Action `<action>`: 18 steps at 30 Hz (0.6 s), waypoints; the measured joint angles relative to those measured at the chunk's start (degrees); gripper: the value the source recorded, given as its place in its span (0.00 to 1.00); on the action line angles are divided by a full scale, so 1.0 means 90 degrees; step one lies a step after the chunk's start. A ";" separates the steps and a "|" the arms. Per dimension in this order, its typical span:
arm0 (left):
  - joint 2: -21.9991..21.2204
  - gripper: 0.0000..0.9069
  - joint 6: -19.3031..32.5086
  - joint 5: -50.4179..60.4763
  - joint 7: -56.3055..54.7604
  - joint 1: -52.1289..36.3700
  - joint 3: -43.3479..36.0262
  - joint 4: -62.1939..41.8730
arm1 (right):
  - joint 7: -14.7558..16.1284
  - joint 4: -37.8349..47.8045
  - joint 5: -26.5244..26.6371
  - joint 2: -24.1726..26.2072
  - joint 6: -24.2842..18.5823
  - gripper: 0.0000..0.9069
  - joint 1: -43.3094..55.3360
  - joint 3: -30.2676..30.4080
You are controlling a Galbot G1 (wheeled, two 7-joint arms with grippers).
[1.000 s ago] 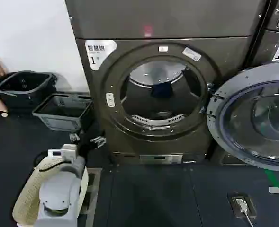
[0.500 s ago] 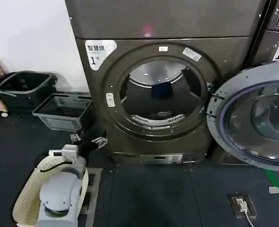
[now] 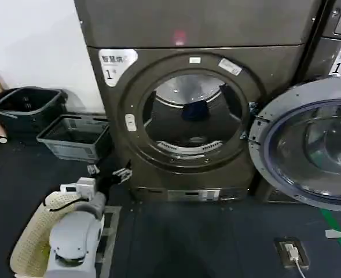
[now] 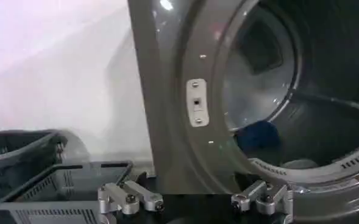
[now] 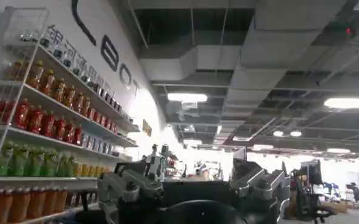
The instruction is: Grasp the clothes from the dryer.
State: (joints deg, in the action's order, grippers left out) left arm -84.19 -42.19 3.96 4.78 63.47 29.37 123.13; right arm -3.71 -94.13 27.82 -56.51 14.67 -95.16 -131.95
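The dryer (image 3: 274, 63) stands straight ahead, dark grey-brown, with a "1" sticker and its round porthole uncovered. Its door (image 3: 309, 150) hangs swung out to the right. Deep in the drum lie dark blue clothes (image 3: 194, 110), seen in the left wrist view as a blue bundle (image 4: 258, 134) behind the porthole rim. My left gripper (image 3: 108, 172) hovers low at the dryer's lower left corner, outside the drum. It is open (image 4: 195, 204), with nothing between its fingers (image 4: 130, 199). My right gripper (image 5: 194, 182) points up at a ceiling, open and holding nothing.
A grey basket (image 3: 74, 136) and a darker basket (image 3: 25, 104) sit on the floor left of the dryer, close to my left arm (image 3: 72, 231). A neighbouring machine (image 3: 338, 35) stands at the right. A socket with a white plug is set in the dark floor.
The head view has shifted, so the dryer now sits slightly farther left in the frame. My left gripper stays open and low beside the dryer's lower left corner.
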 measured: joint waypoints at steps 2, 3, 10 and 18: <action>0.0003 1.00 0.0000 -0.0013 -0.0008 0.0000 0.0011 0.0010 | -0.0006 0.0000 0.0000 -0.0005 0.0000 1.00 0.0007 0.0011; 0.0003 1.00 0.0000 -0.0014 -0.0011 0.0002 0.0020 0.0011 | -0.0008 -0.0002 0.0000 -0.0005 -0.0002 1.00 0.0011 0.0013; -0.0019 1.00 0.0000 -0.0026 -0.0016 0.0036 0.0014 0.0039 | -0.0020 0.0018 0.0002 -0.0006 -0.0012 1.00 -0.0002 -0.0003; -0.0022 1.00 0.0000 -0.0073 -0.0025 0.0063 -0.0010 0.0049 | -0.0020 0.0030 0.0007 -0.0036 -0.0028 1.00 0.0018 0.0011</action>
State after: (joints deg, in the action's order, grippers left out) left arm -84.39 -42.19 3.30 4.56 64.04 29.28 123.57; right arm -3.89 -93.86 27.88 -56.83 14.42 -94.99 -131.85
